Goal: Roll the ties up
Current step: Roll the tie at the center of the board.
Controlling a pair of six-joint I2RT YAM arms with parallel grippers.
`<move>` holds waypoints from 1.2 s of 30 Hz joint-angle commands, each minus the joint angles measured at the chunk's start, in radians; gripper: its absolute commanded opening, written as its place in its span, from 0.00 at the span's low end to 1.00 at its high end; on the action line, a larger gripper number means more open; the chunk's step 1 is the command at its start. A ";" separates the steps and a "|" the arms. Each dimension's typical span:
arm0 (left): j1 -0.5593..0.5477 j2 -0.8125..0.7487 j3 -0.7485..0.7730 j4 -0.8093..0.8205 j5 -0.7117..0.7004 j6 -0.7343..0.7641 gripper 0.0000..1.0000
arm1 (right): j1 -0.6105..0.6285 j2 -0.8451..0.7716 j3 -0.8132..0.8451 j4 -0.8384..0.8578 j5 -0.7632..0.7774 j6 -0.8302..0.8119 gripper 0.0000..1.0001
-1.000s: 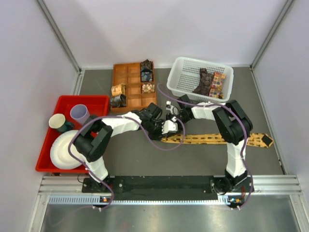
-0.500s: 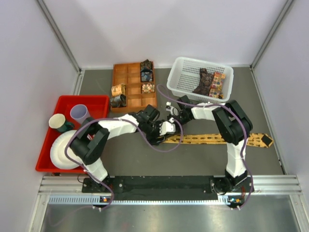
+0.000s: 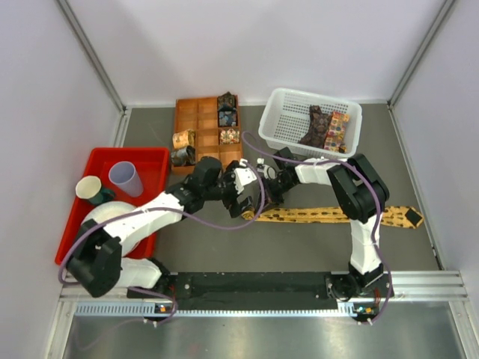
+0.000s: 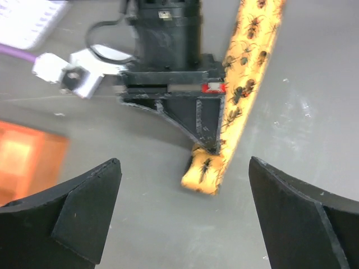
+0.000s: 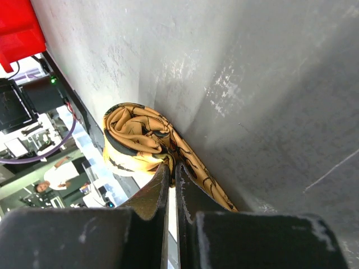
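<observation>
A golden-yellow tie with dark markings lies flat across the table, running rightwards from the middle. My right gripper is shut on its left end; in the right wrist view the jaws pinch the cloth just beside a small folded curl. My left gripper stands wide open a little to the left of that end, not touching the tie. In the left wrist view its fingers frame bare table, with the tie's end and the right gripper ahead.
A white mesh basket at the back holds loose ties. An orange-brown compartment tray beside it holds rolled ties. A red bin at the left carries cups and a plate.
My left gripper has opened wide and risen, away from the tie's end. My right gripper has closed on that end.
</observation>
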State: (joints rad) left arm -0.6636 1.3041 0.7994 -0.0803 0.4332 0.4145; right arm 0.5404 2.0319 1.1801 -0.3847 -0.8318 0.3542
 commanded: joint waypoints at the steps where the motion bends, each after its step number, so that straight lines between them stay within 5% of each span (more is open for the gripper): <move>1: 0.004 0.093 0.053 -0.063 0.125 0.035 0.99 | 0.007 0.016 0.024 -0.016 0.051 -0.043 0.00; 6: 0.018 0.149 0.018 -0.093 0.115 0.180 0.99 | 0.007 0.019 0.030 -0.025 0.059 -0.055 0.00; 10: 0.016 0.233 0.053 -0.188 0.099 0.280 0.89 | 0.006 0.021 0.030 -0.028 0.069 -0.058 0.00; 22: 0.015 0.362 0.139 -0.196 0.090 0.337 0.80 | 0.007 0.030 0.026 -0.040 0.089 -0.073 0.00; 30: 0.013 0.386 0.207 -0.285 0.151 0.362 0.53 | 0.006 0.033 0.023 -0.046 0.112 -0.078 0.00; 36: 0.010 0.362 0.244 -0.325 0.249 0.365 0.44 | 0.006 0.047 0.030 -0.051 0.109 -0.075 0.00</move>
State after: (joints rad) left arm -0.6498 1.6917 0.9867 -0.3664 0.5774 0.7635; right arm 0.5411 2.0396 1.1954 -0.4122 -0.8238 0.3229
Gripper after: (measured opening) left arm 0.456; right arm 0.014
